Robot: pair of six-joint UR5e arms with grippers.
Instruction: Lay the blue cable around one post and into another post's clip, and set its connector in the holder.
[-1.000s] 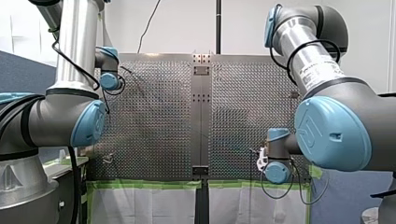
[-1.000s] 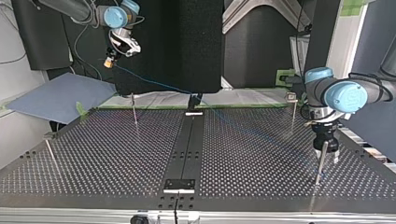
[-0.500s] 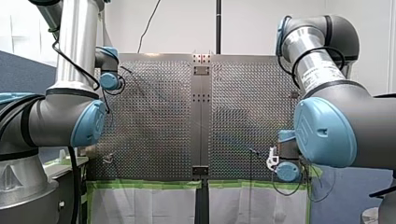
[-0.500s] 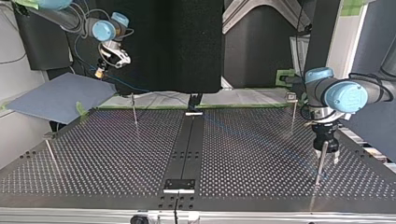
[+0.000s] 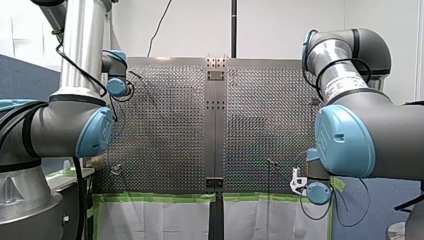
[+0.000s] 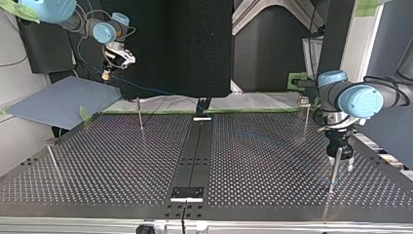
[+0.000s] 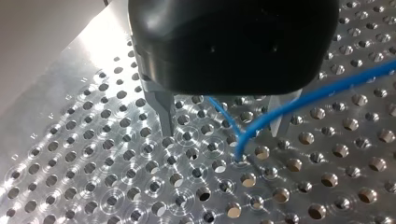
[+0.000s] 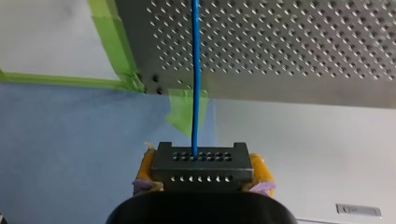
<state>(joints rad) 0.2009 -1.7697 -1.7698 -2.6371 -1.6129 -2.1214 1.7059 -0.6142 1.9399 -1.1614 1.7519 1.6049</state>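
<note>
Front view: my right arm (image 5: 350, 140) reaches down past the near edge of the perforated tabletop (image 5: 165, 130), to the right of its centre strip (image 5: 216, 125). My left arm (image 5: 80, 65) stands to the strip's left.

Top view: my right gripper (image 6: 106, 72) hangs high, beyond the strip's far end and well to its left. The blue cable (image 6: 151, 90) slants from it down to the strip's far end. It then runs faintly across the holes to a thin post (image 6: 332, 176) far to the strip's right. My left gripper (image 6: 340, 162) stands just behind that post.

Left wrist view: the metal fingers (image 7: 163, 109) are parted and grip nothing. The cable passes between them and bends sharply just ahead, close to the tabletop.

Right wrist view: the yellow-padded fingers are clenched on the black connector (image 8: 201, 164). The cable runs straight ahead from it, past green tape (image 8: 112, 42), onto the tabletop
</note>
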